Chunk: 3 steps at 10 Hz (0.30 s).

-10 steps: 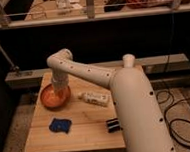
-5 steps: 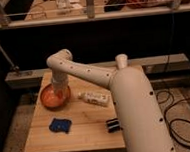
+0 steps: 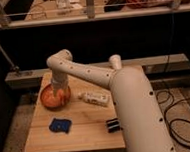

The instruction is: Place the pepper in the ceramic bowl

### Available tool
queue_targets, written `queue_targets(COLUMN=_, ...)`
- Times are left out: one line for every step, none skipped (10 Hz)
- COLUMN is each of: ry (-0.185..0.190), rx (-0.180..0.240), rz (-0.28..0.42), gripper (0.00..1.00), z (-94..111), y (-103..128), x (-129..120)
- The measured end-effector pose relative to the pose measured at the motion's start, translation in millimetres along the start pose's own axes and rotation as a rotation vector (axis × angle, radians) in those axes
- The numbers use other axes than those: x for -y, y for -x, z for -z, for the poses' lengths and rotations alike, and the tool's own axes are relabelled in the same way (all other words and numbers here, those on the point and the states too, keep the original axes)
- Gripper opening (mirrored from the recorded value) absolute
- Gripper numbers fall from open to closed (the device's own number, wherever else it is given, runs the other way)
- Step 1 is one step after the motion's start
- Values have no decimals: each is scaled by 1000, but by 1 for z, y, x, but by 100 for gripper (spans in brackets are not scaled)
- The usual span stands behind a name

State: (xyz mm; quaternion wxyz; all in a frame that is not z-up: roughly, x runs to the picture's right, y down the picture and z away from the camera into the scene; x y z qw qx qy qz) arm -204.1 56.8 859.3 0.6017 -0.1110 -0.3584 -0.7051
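Claw hanging over the ceramic bowl at the left end of the bench.

The robot's white jointed arm (image 3: 88, 73) is reaching across the pale wooden bench (image 3: 88, 126) from the right, bending down at its elbow so that the claw (image 3: 58, 89) is sitting just above, or inside, the round shallow orange-brown glazed ceramic bowl (image 3: 49, 98) near the bench's left edge. Whether the claw is clenched or released I cannot tell, and the small slim orange pepper cannot be made out against the orange of the bowl. A white tube with a printed label (image 3: 94, 97) is lying on its side just right of the bowl. A small dark blue object (image 3: 59, 125) is resting nearer the front left, and a small black object (image 3: 113, 124) is sitting by the arm's thick lower segment.
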Motion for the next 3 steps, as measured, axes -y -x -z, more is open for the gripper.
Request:
queue_targets(ry=-1, rx=0, rz=2, gripper=50, z=0, y=0, x=0)
queue_targets(ry=-2, rx=1, rz=4, gripper=56, z=-1, y=0, x=0)
queue_targets(ry=-1, rx=1, rz=6, gripper=61, z=-1, y=0, x=0)
